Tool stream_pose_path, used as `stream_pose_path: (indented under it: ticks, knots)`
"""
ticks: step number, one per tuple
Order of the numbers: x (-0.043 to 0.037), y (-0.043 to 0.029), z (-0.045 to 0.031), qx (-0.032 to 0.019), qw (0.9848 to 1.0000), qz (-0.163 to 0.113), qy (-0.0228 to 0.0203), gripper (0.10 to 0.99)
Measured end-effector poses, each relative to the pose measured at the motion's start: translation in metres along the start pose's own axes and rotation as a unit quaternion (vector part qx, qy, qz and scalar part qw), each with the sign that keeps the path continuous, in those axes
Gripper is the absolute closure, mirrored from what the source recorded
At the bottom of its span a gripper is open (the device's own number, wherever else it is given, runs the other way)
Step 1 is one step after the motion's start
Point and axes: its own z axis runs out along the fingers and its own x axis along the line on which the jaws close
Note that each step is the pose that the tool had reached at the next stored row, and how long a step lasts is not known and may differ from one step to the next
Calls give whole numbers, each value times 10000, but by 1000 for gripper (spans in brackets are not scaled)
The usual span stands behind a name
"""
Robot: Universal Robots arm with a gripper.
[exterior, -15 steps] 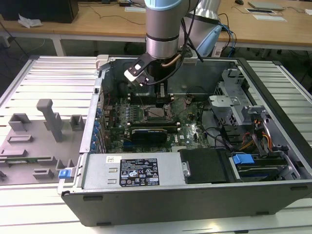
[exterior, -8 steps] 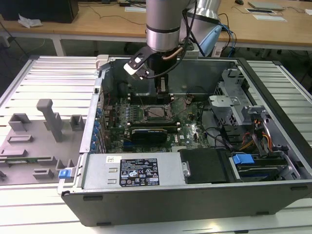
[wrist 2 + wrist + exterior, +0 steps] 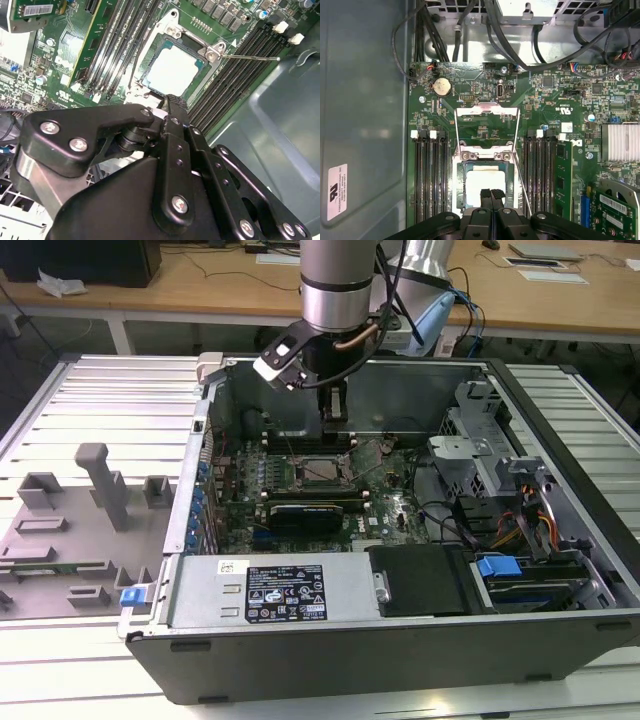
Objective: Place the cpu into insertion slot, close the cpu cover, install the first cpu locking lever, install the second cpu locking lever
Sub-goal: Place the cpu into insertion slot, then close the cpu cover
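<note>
In the first wrist view the gripper (image 3: pixel 490 194) hides one edge of the cpu (image 3: pixel 482 181) and that side of the socket frame. In the exterior view the arm (image 3: pixel 335 280) is cut off by the top edge, and the slot (image 3: pixel 303 476) is too small to tell whether the cover is down

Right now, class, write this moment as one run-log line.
cpu: in slot | cover: open | end effector: shut, over cpu
</note>
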Motion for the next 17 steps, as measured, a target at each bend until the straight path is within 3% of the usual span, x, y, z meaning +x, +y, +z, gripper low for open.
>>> stream_pose_path:
  ticks: [12, 17]
  knots:
    - [0, 2, -4, 0, 10000, 0, 0, 980]
    - [-1, 88, 0, 0, 10000, 0, 0, 980]
